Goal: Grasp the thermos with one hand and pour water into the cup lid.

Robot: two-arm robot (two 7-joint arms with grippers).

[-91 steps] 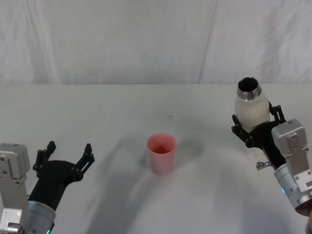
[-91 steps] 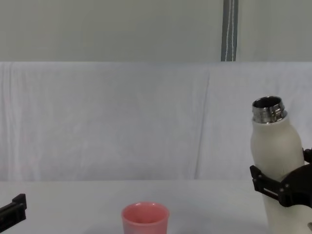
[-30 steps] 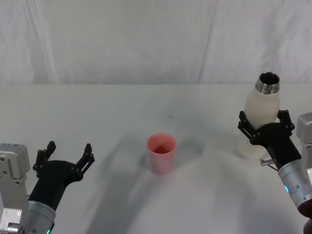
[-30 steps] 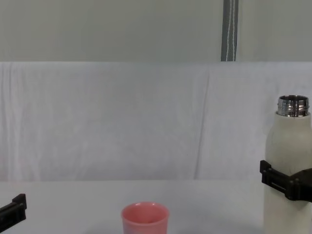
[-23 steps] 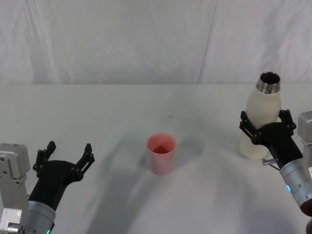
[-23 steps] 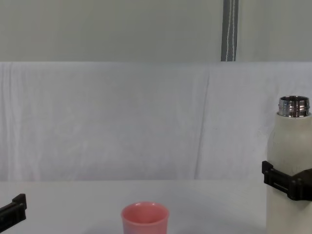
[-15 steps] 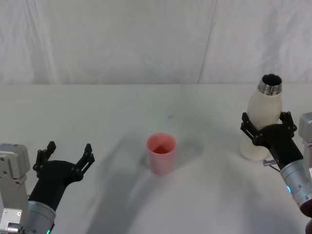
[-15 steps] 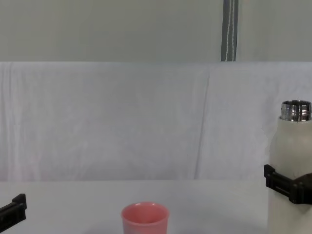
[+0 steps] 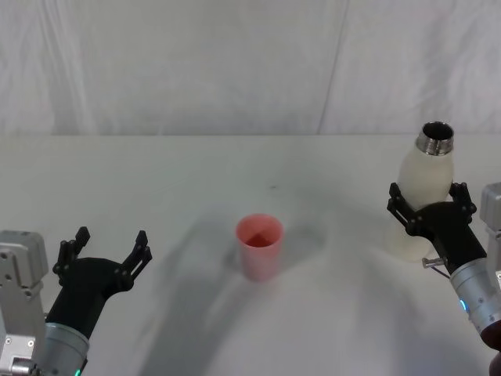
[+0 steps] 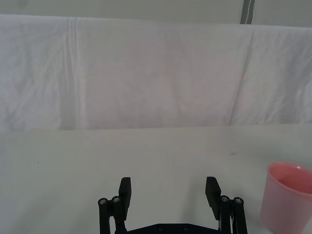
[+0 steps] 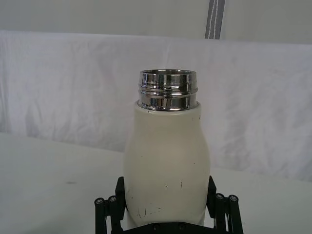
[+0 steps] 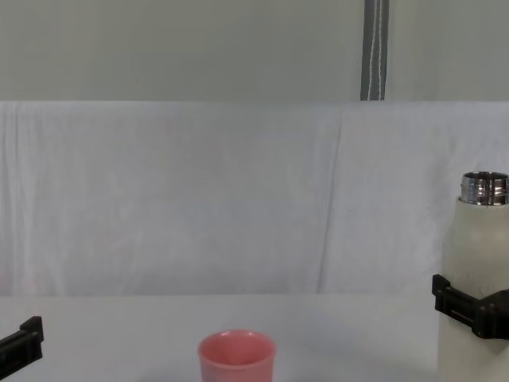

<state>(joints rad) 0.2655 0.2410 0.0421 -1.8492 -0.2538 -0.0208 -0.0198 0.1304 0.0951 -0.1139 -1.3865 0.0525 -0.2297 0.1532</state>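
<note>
Head view: your right gripper [image 9: 430, 210] sits at the right side of the white table [image 9: 196, 172], its black fingers on either side of the thermos [image 9: 421, 196], clasping the lower body. The thermos stands upright with its base on the table, steel neck open at the top. The cup lid [image 9: 259, 247] stands mouth up near the table's middle, well apart from the thermos and to its left. Your left gripper [image 9: 106, 257] hovers at the near left, fingers spread, nothing between them.

Left wrist view: you see the left gripper's two fingers [image 10: 125, 192] apart over bare table. The cup lid [image 10: 287, 197] stands off to one side, clear of the fingers. A white cloth backdrop [image 10: 146, 73] hangs behind the table.

Right wrist view: the thermos [image 11: 166, 165] stands straight between the right gripper's fingers [image 11: 110, 214], which press against both sides of its cream body. A few small dark scuffs show low on the body. The threaded steel neck is uncapped.

Chest view: the thermos [image 12: 477, 263] stands upright at the right edge, a black finger [image 12: 457, 312] of the right gripper wrapped across its side. The cup lid [image 12: 236, 357] is at lower centre, well left of it. A tip of the left gripper [image 12: 20, 341] shows at the lower left.
</note>
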